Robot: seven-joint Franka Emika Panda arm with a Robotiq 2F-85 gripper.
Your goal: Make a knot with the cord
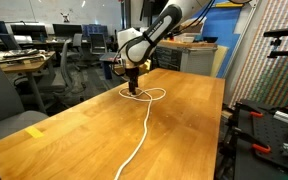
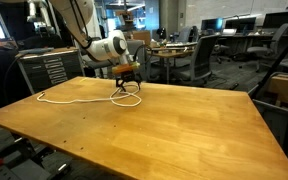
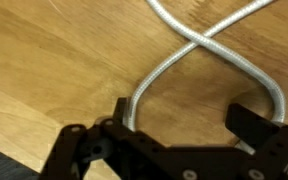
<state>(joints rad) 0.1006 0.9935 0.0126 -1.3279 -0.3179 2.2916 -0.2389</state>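
Note:
The white cord runs from the table's near edge up to a crossed loop at the far end of the wooden table. In an exterior view the loop lies under the gripper and the tail trails off to the left. My gripper is down at the table over the loop. In the wrist view the cord crosses itself just ahead of the fingers, and both strands run down beside the spread fingers. The gripper is open and holds nothing. The dark tip is not visible.
A small yellow tape piece lies on the table near its left edge. Office chairs and desks stand behind the table. A tool cabinet stands beyond the far side. Equipment on stands is close to the table's right edge.

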